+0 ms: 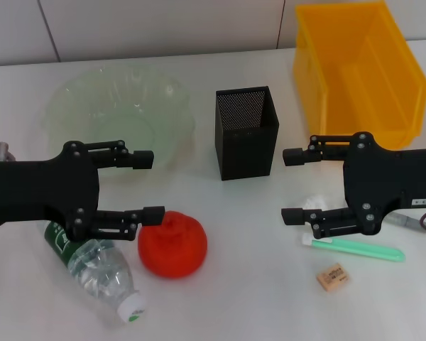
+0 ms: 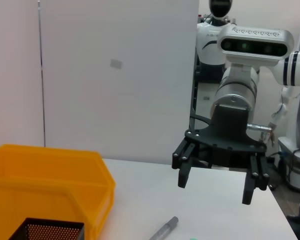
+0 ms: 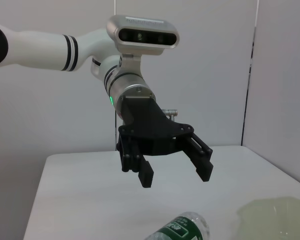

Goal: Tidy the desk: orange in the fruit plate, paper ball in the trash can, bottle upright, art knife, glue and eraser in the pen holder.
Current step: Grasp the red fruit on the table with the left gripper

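Hovering left pincer: the black left pincer hangs above the white smooth table with its fingers spread wide and holding nothing; its lower finger ends just beside the orange, which suggests a grasp being lined up
Lying bottle: the clear ribbed plastic bottle with green label and white cap rests on its side near the front left, cap toward the table's front edge, partly under the left arm; it is not yet upright, and little room lies between its cap and that edge
Fruit plate: the wide translucent pale-green glass bowl with a wavy rim sits at the back left, nothing visible in it, its open top clear above
Orange: the red-orange round fruit sits on the table in front of the bowl, just beside the bottle; the path back to the bowl looks short and unobstructed
Pen holder: the tall square black metal-mesh cup stands upright mid-table between the two arms, bare table on both flanks
Right pincer: the black right pincer hovers spread and holding nothing, right of the cup
Paper ball: the small white wrinkly lump lies beside the lower right finger, largely hidden
Green knife: a slim mint-green tool lies flat under the right pincer, likely the art knife
Eraser: the tan-beige rectangular block lies near the front, apart from the green tool
Trash can: the bright yellow rectangular plastic bin sits at the back right, near the table's right side, open and close behind the right arm
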### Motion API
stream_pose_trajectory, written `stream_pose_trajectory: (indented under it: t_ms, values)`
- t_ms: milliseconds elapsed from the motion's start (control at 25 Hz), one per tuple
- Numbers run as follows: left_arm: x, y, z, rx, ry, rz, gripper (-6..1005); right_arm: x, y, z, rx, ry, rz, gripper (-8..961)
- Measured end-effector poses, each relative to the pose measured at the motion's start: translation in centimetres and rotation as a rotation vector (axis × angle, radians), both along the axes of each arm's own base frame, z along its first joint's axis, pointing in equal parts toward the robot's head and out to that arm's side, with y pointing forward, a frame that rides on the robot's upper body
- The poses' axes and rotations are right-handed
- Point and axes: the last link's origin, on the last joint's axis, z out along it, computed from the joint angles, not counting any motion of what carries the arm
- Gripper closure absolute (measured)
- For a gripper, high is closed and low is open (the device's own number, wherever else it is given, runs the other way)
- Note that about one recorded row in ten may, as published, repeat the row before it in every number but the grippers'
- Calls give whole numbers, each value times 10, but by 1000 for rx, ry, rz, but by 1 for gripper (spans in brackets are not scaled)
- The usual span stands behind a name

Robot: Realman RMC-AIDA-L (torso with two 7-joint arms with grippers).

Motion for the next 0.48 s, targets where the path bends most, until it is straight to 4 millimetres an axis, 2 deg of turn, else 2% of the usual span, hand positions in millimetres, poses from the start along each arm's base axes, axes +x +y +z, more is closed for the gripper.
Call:
stream_pose_trajectory:
  t_ms: [480]
  values:
    - [-13,-1,2,42,31,57,212,4,-1,0,-1,6,-22,187]
